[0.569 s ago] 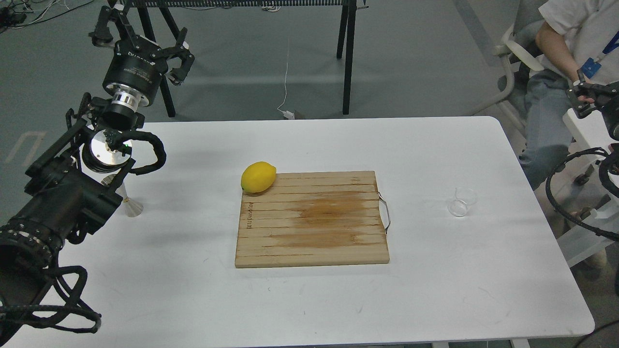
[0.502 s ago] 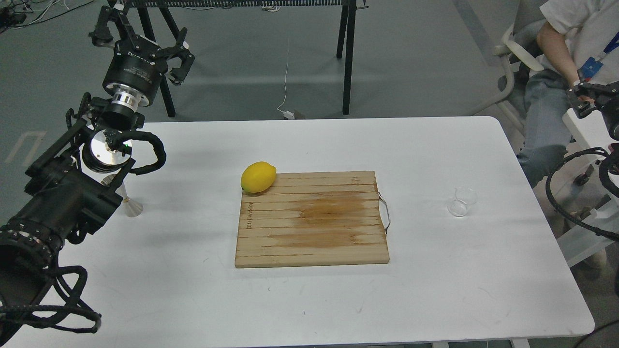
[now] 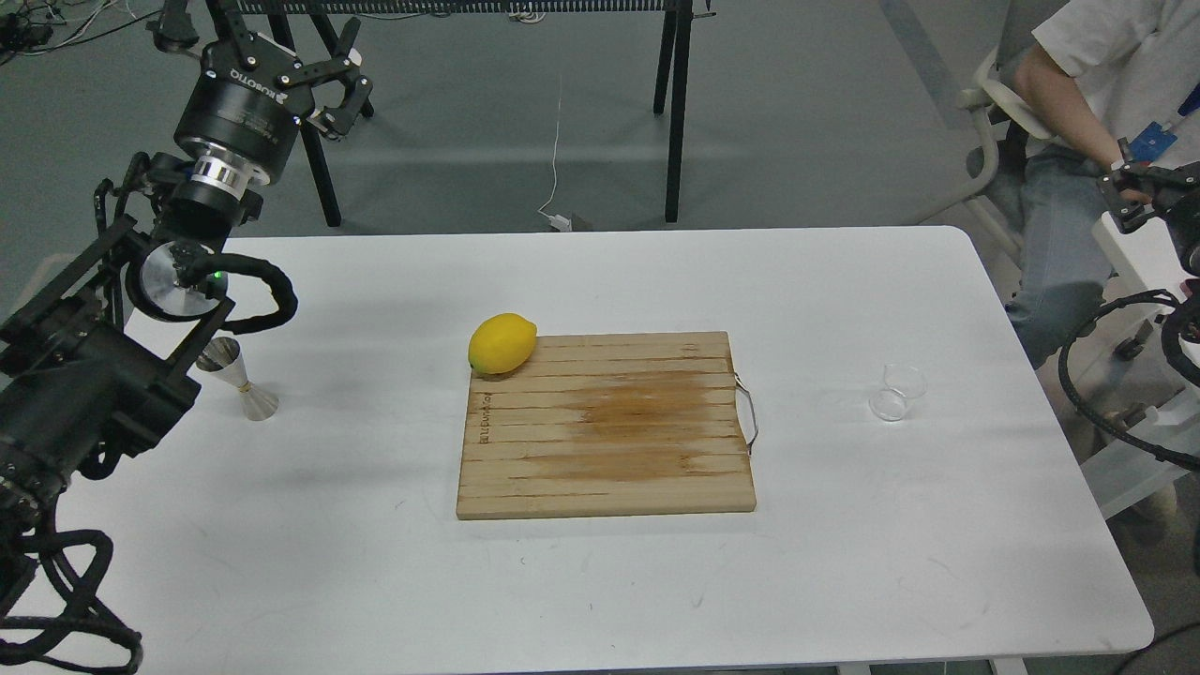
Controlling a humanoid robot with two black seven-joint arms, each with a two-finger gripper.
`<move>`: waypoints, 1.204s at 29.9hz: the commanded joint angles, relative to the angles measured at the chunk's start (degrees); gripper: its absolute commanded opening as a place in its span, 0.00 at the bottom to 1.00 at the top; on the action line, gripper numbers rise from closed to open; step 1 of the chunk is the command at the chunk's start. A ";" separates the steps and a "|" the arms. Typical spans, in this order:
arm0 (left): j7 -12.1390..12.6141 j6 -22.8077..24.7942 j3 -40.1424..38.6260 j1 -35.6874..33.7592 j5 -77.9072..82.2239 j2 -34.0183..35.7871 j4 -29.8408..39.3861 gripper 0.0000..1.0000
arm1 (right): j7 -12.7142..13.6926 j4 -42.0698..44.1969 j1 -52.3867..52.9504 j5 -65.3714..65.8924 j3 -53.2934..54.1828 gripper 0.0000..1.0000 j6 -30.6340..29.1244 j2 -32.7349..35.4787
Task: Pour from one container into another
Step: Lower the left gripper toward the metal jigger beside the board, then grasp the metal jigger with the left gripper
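While a grey floor (image 3: 797, 112) fills the far part of the head view, a white table (image 3: 600, 581) with rounded corners takes up most of the near part. Beyond the table's far edge stand the black legs of a stand (image 3: 675, 103), with a thin white cable (image 3: 555, 141) hanging down to a plug on the floor. At far right a seated person (image 3: 1078, 141) in a white shirt and jeans sits on a pale chair just beside the table's right end.

Left arm enters from the left edge; left gripper (image 3: 258, 33) is raised above the table's far left corner, fingers spread apart, nothing between them. Right gripper (image 3: 1130, 192) shows only partly at the right edge, small and dark; cannot tell how its fingers stand.

Wooden cutting board (image 3: 607, 427) lies flat at table centre, stained darker in the middle, wire handle on its right edge. Lemon (image 3: 502, 343) rests on the board's far left corner, overhanging it slightly.

Steel jigger (image 3: 239, 380) stands upright on the table at left, just beside the left arm's forearm, well apart from the board. Clear glass cup (image 3: 895, 392) stands on the table at right, well apart from the board and the jigger.
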State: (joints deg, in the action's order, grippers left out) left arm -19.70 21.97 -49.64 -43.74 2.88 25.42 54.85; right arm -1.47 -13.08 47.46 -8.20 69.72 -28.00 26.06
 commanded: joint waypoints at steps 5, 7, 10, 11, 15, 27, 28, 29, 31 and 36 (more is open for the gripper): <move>-0.08 -9.22 3.15 8.84 13.70 14.46 18.17 0.99 | -1.16 0.07 -0.88 -0.06 0.68 1.00 0.00 0.05; -0.17 -11.76 3.06 11.21 20.89 18.42 22.21 0.99 | -1.16 0.07 -1.06 -0.06 0.68 1.00 0.00 -0.04; -0.17 -14.76 2.44 14.64 32.58 23.43 27.75 0.99 | -1.16 0.07 -1.58 -0.06 0.68 1.00 0.00 0.05; -0.34 -15.46 2.44 15.78 35.84 25.62 29.42 0.99 | -1.16 0.07 -1.67 -0.06 0.68 1.00 0.00 0.05; -1.92 -18.71 2.79 20.53 43.07 31.70 34.79 0.98 | -1.16 0.07 -2.02 -0.06 0.68 1.00 0.00 0.05; -1.04 -33.20 9.29 36.18 71.07 35.05 36.40 0.96 | -1.16 0.07 -2.20 -0.06 0.51 1.00 0.00 0.13; -1.31 -35.83 10.34 36.88 74.95 34.88 34.73 0.96 | -1.16 0.07 -2.11 -0.06 0.51 1.00 0.00 0.13; -1.31 -39.60 11.57 37.84 79.08 34.61 32.71 0.96 | -1.16 0.07 -2.20 -0.06 0.51 1.00 0.00 0.13; -0.96 -46.81 14.12 38.99 85.94 34.09 29.02 0.96 | -1.16 0.07 -2.20 -0.06 0.51 1.00 0.00 0.13; 0.18 -49.97 20.81 38.47 93.09 29.61 17.42 0.96 | -1.16 0.07 -2.20 -0.06 0.51 1.00 0.00 0.13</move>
State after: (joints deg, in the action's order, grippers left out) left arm -20.12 -27.00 -31.63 -4.93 92.78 57.61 78.77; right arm -2.65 -13.02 45.28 -8.26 70.22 -28.00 26.20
